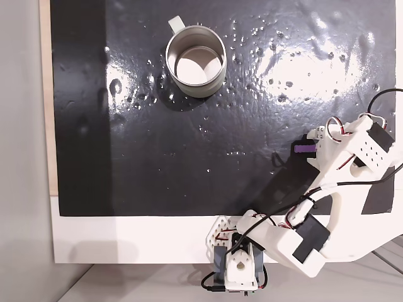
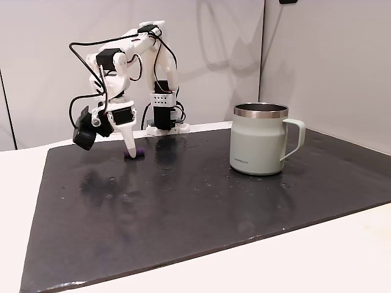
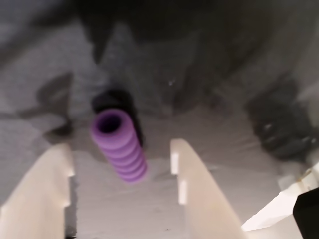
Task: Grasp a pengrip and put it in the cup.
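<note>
Between the tool's (image 3: 122, 149) spread fingers — pengrip (image 3: 119, 144), blurred.

In the top-down fixed view the arm (image 1: 327, 207) covers part of the pengrip (image 1: 305, 149) near the right edge of the bench (image 1: 126, 239), so only a purple end is visible, and the picture's right edge cuts off the arm. In the wrist view the pengrip (image 3: 119, 145) and the two fingers (image 3: 197, 189) of the end effector (image 3: 119, 164) are blurred, the lower parts of the fingers are cut off by the bottom edge, and I cannot tell if they touch the tube. In the side fixed view the pengrip (image 2: 134, 153) at the far left corner of the mat (image 2: 201, 201) is too small to see in detail, and the fingertip (image 2: 129, 149) hides part of it.
</note>
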Robot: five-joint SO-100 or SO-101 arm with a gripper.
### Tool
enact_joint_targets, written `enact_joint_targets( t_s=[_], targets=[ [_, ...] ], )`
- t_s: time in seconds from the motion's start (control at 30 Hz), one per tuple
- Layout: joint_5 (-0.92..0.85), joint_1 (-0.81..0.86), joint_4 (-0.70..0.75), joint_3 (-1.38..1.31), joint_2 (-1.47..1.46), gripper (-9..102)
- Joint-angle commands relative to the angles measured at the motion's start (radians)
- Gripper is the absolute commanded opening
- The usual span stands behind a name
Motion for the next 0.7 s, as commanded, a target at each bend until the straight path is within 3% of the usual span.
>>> enact_joint_targets(
  t_s=[0.0,0.3,0.67],
  targets=[
    [-0.008,-0.021,-0.017,0.002,0.008,14],
    [-0.015,-0.031,-0.025,0.017,0.006,1],
    [0.018,-0.075,0.084,0.017,0.236,0]
  ],
)
